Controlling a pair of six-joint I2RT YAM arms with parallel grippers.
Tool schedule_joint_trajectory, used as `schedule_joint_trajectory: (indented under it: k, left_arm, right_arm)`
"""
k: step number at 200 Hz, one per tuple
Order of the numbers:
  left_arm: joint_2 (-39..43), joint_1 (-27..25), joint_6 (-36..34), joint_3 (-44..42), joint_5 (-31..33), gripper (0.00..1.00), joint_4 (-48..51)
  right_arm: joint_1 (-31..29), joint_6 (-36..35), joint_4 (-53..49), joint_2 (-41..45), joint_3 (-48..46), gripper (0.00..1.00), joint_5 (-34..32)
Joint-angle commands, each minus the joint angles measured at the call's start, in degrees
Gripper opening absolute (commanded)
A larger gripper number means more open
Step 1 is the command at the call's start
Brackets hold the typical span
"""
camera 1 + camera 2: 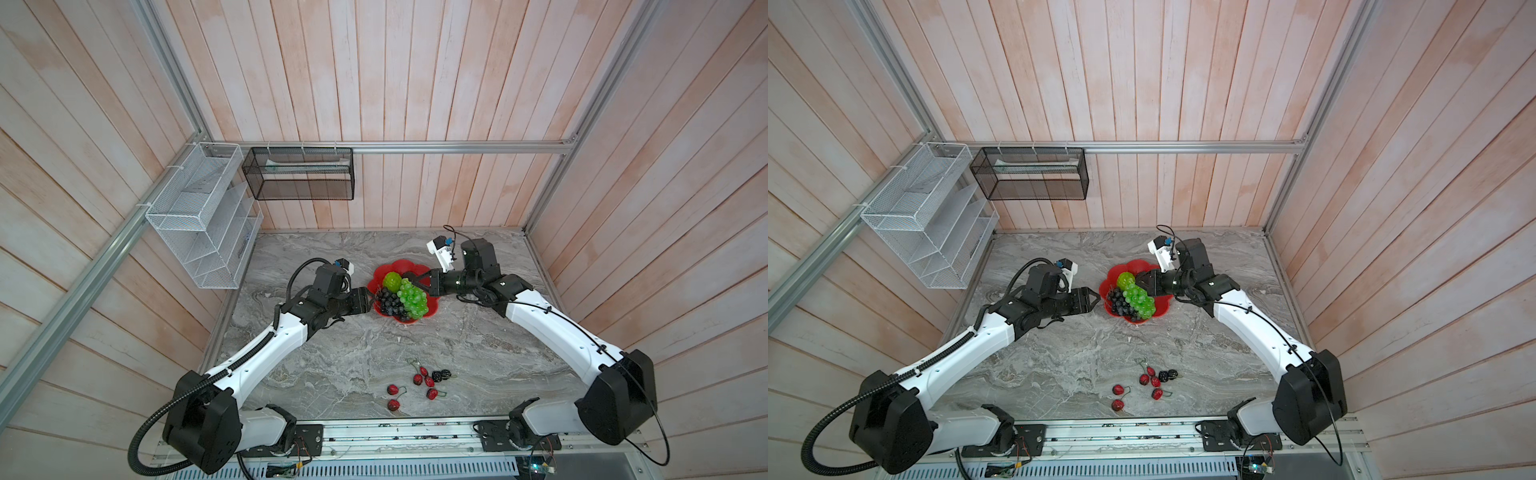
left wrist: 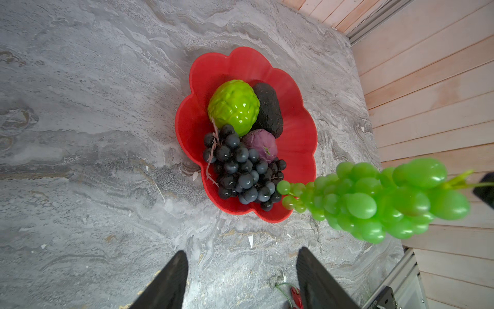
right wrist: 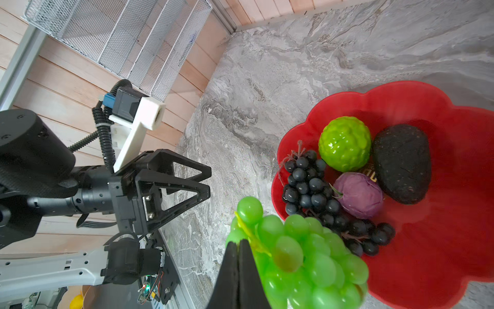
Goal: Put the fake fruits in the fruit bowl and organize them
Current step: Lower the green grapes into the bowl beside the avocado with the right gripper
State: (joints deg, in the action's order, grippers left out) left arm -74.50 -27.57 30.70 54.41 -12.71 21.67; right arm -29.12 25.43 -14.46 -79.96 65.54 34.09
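Green grape bunch [image 3: 302, 256] hangs by its stem from right pincer [image 3: 238, 242].

You have soft, even light with no harsh shadows; the fruit bowl [image 2: 302, 149] casts only a faint smudge on the marble tabletop [image 2: 107, 160] beside it. White glare dots the bumpy lime-green ball [image 2: 234, 107] inside it. The green grape bunch [image 2: 374, 200] beside its rim looks soft, and the wall planks [image 1: 415, 83] behind it splay outward.
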Motion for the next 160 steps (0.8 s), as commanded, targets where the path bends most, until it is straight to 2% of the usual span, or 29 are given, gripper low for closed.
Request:
schedule_joint_trajectory:
  k: [1, 91, 160]
  left_arm:
    - [1.64, -0.29, 0.36, -0.89, 1.64, 0.67, 0.24]
    - [0.89, -0.29, 0.33, -0.90, 1.64, 0.67, -0.05]
    - [-0.16, -0.29, 0.59, -0.89, 1.12, 0.67, -0.64]
  right_arm:
    - [-0.32, 1.20, 4.36, -0.09, -1.17, 0.00, 1.61]
    - [-0.28, 1.94, 5.70, -1.16, -1.76, 0.00, 4.05]
    - [-0.31, 4.42, 6.15, 1.14, -0.84, 0.00, 6.50]
